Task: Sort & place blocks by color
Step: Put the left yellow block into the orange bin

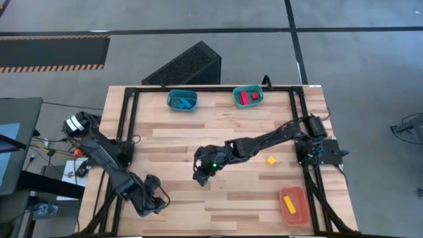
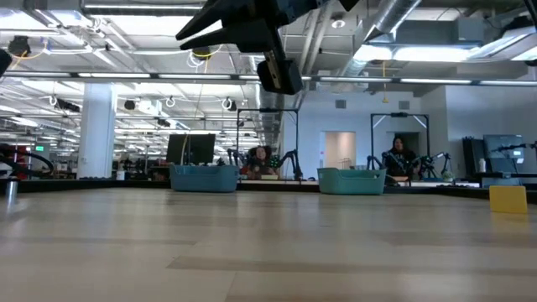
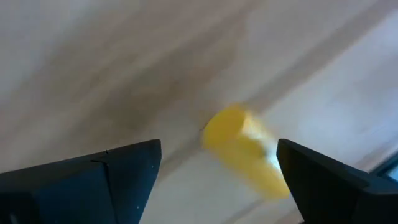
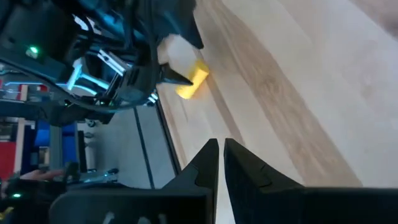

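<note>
A yellow block (image 3: 239,155) lies on the wood near the table's near-left corner, also seen in the right wrist view (image 4: 194,79). My left gripper (image 3: 219,149) (image 1: 153,203) is open, with one finger on each side of the block and a gap showing only on the left side. In the high view the gripper hides the block. My right gripper (image 4: 221,149) (image 1: 200,177) is shut on nothing and hangs above the table's middle (image 2: 270,63), pointing toward the left arm. A yellow cube (image 1: 271,159) (image 2: 508,199) rests flat on the table to the right.
At the far edge, a blue bin (image 1: 182,100) holds blue blocks and a teal bin (image 1: 248,97) holds red ones. An orange bin (image 1: 293,203) near the near-right corner holds a yellow bar. A black frame (image 1: 129,125) edges the table's sides. People sit in the room beyond.
</note>
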### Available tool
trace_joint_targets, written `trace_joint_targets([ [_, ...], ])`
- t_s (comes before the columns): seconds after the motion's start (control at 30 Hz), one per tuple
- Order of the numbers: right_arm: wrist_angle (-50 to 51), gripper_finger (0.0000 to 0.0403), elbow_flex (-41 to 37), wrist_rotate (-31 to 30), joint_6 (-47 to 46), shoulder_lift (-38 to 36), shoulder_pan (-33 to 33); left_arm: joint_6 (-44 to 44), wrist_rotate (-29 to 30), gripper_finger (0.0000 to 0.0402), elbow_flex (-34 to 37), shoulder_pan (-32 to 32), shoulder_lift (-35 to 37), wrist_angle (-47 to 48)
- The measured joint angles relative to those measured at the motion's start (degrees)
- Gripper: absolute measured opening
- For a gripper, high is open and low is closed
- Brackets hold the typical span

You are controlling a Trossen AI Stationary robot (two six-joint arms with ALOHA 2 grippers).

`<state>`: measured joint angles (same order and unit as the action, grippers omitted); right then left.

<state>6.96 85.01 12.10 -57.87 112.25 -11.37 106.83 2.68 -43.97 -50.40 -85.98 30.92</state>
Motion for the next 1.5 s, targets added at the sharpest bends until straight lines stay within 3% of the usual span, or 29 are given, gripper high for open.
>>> trace_joint_targets([
  [0.13, -0.3, 0.0048, 0.0, 0.0, -2.2, 0.0, -0.4, 0.2, -0.5, 0.0306, 0.0, -0.7, -3.4, -7.1],
  [0.3, -0.7, 0.0048, 0.0, -0.8, -5.0, 0.0, -1.6, 1.7, 2.2, 0.0306, -0.1, -2.2, -4.0, -7.4],
  [0.7, -1.5, 0.0048, 0.0, -1.6, -5.2, 0.0, -4.1, -6.8, -2.0, 0.0306, -0.1, -3.5, -3.6, -3.5],
  [1.13, -2.5, 0.0048, 0.0, 2.8, -3.1, -1.5, -4.9, -13.4, -0.4, 0.0306, -5.3, 1.3, 0.8, 1.7],
  [1.3, -2.6, 0.0048, 0.0, 0.3, -2.4, -1.5, -7.6, -11.5, 1.5, 0.0306, -7.7, 0.9, 2.9, 6.9],
  [1.5, -2.7, 0.0048, 0.0, -2.4, -2.2, -1.3, -9.2, -3.1, 1.7, 0.0306, -9.2, -4.4, 2.5, 7.4],
])
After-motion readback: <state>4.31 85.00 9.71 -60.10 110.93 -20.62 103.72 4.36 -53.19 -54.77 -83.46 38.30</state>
